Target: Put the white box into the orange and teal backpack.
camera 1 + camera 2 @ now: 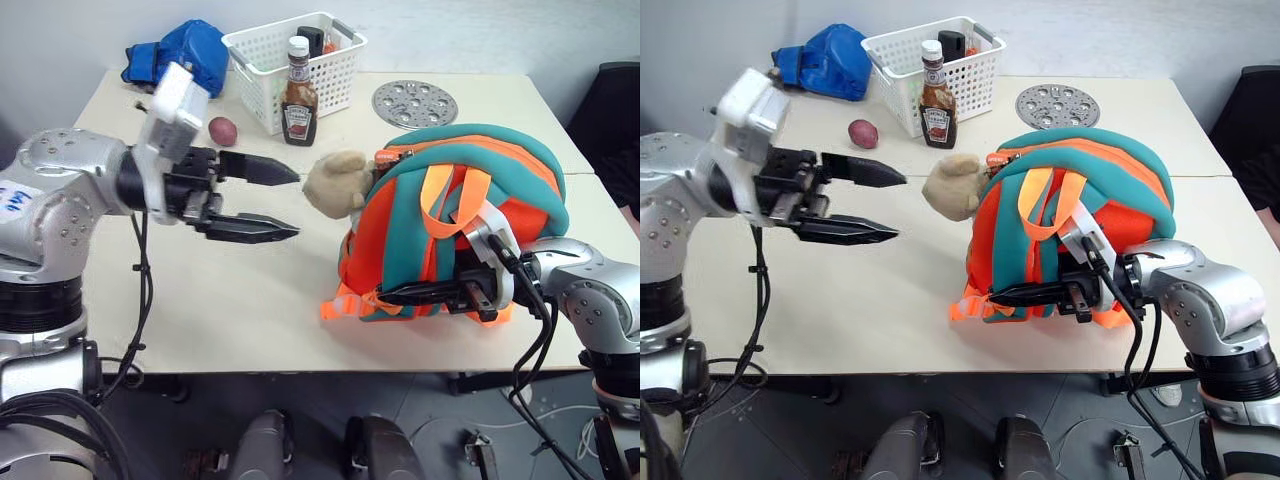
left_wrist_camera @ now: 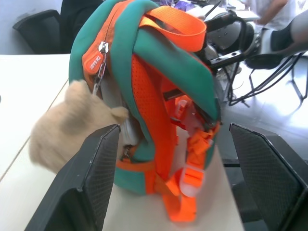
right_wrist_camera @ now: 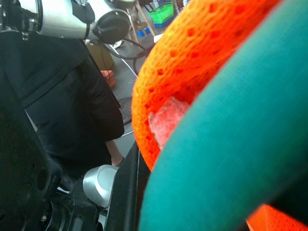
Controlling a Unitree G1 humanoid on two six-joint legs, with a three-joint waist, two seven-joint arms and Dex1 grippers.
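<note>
Ketchup bottle [image 1: 299,92] label, zipper pull [image 2: 95,63] lettering: both unreadable.

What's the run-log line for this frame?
left hand: open, empty | right hand: shut on backpack strap | plush toy: on backpack

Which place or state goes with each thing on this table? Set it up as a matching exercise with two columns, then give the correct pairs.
Column one:
1. ketchup bottle
2. plush toy
3. left hand
4. round grey perforated disc

Column two:
A. open, holding nothing
B. lying flat on the table behind the orange and teal backpack
C. standing in front of the white basket
D. hanging at the backpack's side, facing the left hand

Pairs: 1-C, 2-D, 3-A, 4-B
</note>
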